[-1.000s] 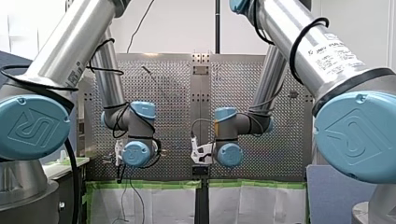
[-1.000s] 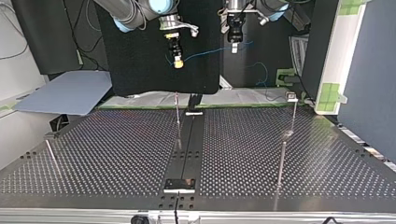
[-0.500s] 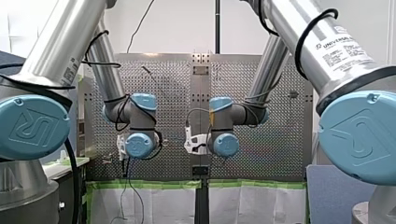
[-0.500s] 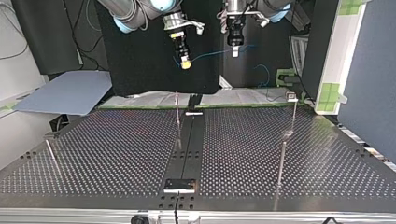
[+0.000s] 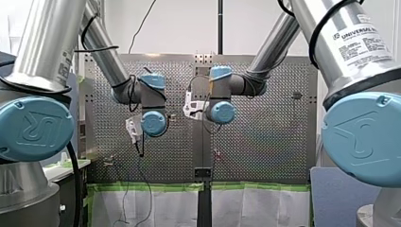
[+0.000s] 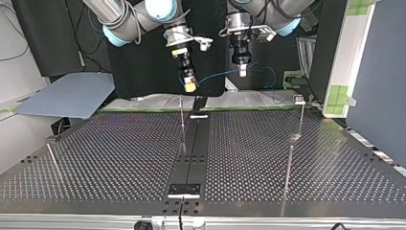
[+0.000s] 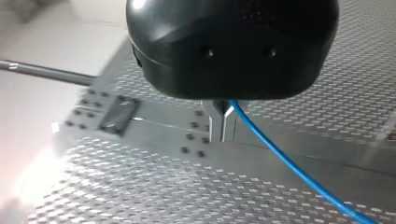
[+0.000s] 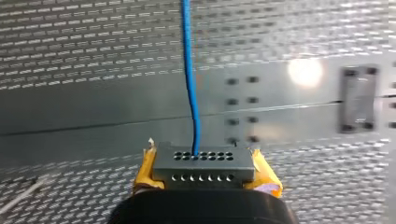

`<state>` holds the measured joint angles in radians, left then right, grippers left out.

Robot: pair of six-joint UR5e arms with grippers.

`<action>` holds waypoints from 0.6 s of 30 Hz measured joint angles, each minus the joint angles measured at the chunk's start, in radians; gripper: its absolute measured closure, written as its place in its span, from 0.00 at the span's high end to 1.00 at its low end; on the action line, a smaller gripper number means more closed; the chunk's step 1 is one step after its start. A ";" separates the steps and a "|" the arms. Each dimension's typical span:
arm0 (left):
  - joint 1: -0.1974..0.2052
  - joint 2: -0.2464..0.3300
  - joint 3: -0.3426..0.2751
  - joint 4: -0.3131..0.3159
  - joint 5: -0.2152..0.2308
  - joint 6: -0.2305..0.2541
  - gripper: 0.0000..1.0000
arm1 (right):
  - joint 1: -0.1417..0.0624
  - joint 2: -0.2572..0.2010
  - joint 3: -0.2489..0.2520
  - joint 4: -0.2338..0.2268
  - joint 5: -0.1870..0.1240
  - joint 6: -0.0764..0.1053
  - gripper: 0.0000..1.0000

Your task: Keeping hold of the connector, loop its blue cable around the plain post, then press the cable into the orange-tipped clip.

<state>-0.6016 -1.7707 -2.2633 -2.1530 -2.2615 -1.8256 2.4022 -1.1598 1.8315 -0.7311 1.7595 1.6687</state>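
Connector (image 8: 201,162): grey block with two rows of holes. We are clamping it between the yellow pads (image 8: 145,170) of our right gripper (image 6: 190,86), which is hanging above the middle of the table's (image 6: 95,158) arm-side edge. Blue cable (image 6: 215,76): leaving the connector and running across to our left gripper (image 6: 242,71). Left gripper: its metal fingers (image 7: 215,125) are pinching the cable tight; it is hanging above the same edge, beside the right one. Thin post (image 6: 182,117): standing near that edge's middle, below the right gripper in the top view.
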 joint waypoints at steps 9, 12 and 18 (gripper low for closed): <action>0.038 0.087 0.087 -0.087 -0.014 -0.031 0.00 | -0.025 -0.086 -0.086 0.086 -0.001 0.025 0.00; 0.064 0.116 0.116 -0.117 0.002 -0.041 0.00 | -0.034 -0.117 -0.117 0.117 -0.002 0.026 0.00; 0.123 0.177 0.177 -0.177 0.056 -0.050 0.00 | -0.051 -0.183 -0.183 0.183 -0.012 0.027 0.00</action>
<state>-0.4781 -1.5939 -2.0867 -2.3303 -2.2050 -1.8753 2.3508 -1.3430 1.6485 -0.5481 1.7477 1.6962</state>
